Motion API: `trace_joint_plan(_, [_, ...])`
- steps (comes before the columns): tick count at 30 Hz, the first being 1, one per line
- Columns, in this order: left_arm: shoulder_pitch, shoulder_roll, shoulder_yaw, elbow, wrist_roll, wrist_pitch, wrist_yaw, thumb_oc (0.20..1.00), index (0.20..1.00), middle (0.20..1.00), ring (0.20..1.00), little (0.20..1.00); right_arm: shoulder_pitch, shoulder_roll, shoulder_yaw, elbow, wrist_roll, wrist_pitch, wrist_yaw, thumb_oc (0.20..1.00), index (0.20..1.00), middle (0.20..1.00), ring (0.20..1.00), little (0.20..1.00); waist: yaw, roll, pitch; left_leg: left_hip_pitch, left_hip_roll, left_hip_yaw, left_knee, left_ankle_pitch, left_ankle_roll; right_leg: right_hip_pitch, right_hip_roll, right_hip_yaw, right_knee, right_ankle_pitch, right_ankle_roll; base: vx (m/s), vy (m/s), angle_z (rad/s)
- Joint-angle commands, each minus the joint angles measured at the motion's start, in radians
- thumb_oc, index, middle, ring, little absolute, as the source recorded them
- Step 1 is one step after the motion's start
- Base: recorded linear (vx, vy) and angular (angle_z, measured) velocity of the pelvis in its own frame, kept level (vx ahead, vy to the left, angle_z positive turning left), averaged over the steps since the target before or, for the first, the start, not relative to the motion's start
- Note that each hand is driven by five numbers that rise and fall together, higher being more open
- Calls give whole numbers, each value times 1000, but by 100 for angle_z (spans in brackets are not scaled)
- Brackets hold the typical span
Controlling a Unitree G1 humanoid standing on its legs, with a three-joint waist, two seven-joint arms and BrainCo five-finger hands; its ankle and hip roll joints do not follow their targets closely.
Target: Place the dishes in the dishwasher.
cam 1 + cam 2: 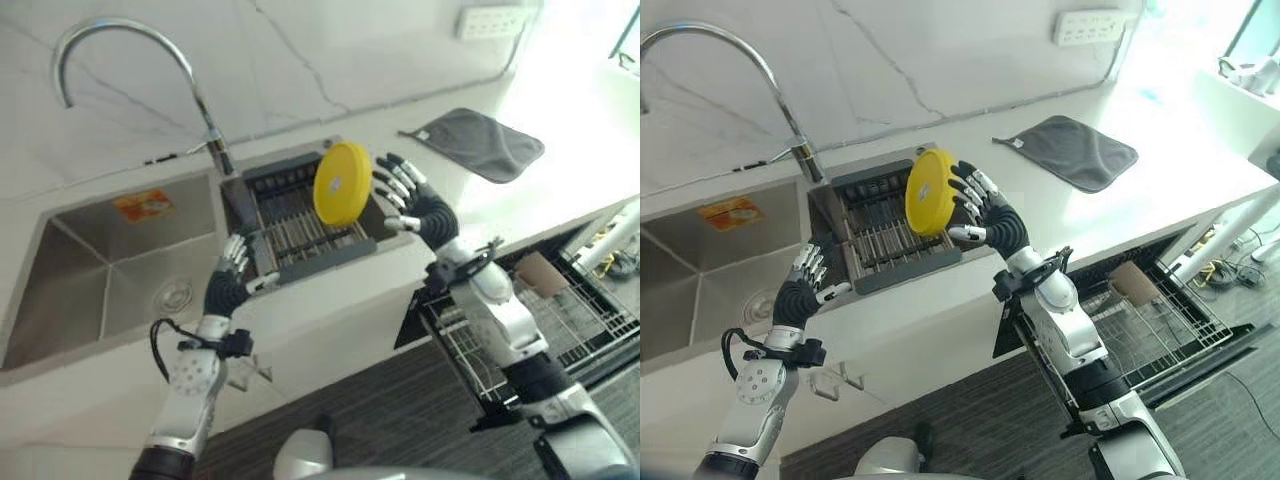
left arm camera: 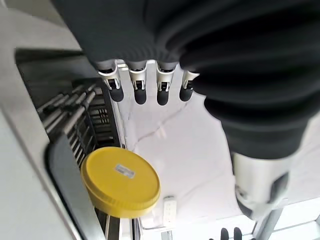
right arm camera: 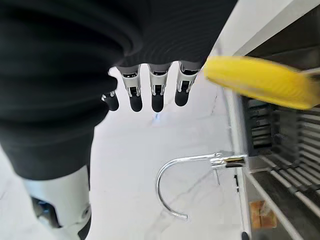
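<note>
A round yellow plate [image 1: 342,183] stands on edge in the dark drying rack [image 1: 300,225] set in the sink's right half. My right hand [image 1: 425,210] is open just to the plate's right, fingers spread toward its rim; whether they touch it is unclear. In the right wrist view the straight fingers [image 3: 157,97] show with the plate [image 3: 260,82] beside them. My left hand [image 1: 228,285] is open at the rack's front left corner, above the sink's front rim, holding nothing. The left wrist view looks past its fingers [image 2: 140,90] at the plate [image 2: 120,181].
The open dishwasher [image 1: 590,330] with its wire basket pulled out sits below the counter at lower right. A tall curved faucet [image 1: 120,40] rises behind the steel sink basin [image 1: 110,270]. A grey cloth [image 1: 485,142] lies on the counter to the right.
</note>
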Motion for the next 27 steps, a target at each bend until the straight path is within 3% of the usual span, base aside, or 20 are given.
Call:
trace_joint_plan(1, [-20, 64, -5, -71, -5, -43, -28, 1000, 1000, 1000, 1000, 1000, -58, 27, -41, 8, 109, -32, -61, 1000, 1000, 1000, 1000, 1000, 26, 9, -27, 4, 41, -46, 5, -25, -43, -32, 35, -24, 86, -62, -51, 71, 46, 22])
trace_joint_plan(3, [-20, 92, -14, -72, -17, -45, -48, 1000, 1000, 1000, 1000, 1000, -143, 6, -68, 36, 80, -10, -125, 1000, 1000, 1000, 1000, 1000, 50, 7, -29, 9, 32, -60, -3, -28, -34, -26, 32, -32, 83, -60, -47, 106, 38, 17])
trace_joint_plan(7, [-27, 114, -22, -70, -19, -50, -69, 1000, 1000, 1000, 1000, 1000, -199, -20, -75, 86, 109, 20, -162, 1000, 1000, 1000, 1000, 1000, 68, 4, -27, 12, 28, -67, -14, -22, -31, -20, 31, -42, 79, -55, -43, 70, 23, 12])
trace_joint_plan(9, [-27, 123, -28, -68, -17, -57, -79, 1000, 1000, 1000, 1000, 1000, -220, -29, -81, 119, 197, 32, -153, 1000, 1000, 1000, 1000, 1000, 76, 5, -25, 14, 29, -69, -20, -19, -31, -19, 30, -46, 79, -53, -41, 58, 23, 5])
trace_joint_plan(14, [-31, 149, -32, -77, -27, -47, -107, 1000, 1000, 1000, 1000, 1000, -276, -75, -119, 199, 179, 3, -165, 1000, 1000, 1000, 1000, 1000, 91, 5, -20, 9, 28, -77, -32, -12, -29, -20, 26, -54, 78, -49, -34, 42, 13, 11])
trace_joint_plan(21, [-16, 179, -21, -49, -54, -87, -125, 1000, 1000, 1000, 1000, 1000, -306, -139, -179, 254, 214, -36, -227, 1000, 1000, 1000, 1000, 1000, 96, 3, -11, 5, 16, -95, -31, -16, -22, -27, 22, -40, 77, -42, -23, 14, -4, 0])
trace_joint_plan(27, [-16, 192, -27, -60, -69, -95, -129, 1000, 1000, 1000, 1000, 1000, -280, -169, -230, 336, 229, -67, -249, 1000, 1000, 1000, 1000, 1000, 89, 19, -8, 9, 13, -100, -38, -13, -18, -30, 16, -33, 78, -39, -16, 42, 5, 0])
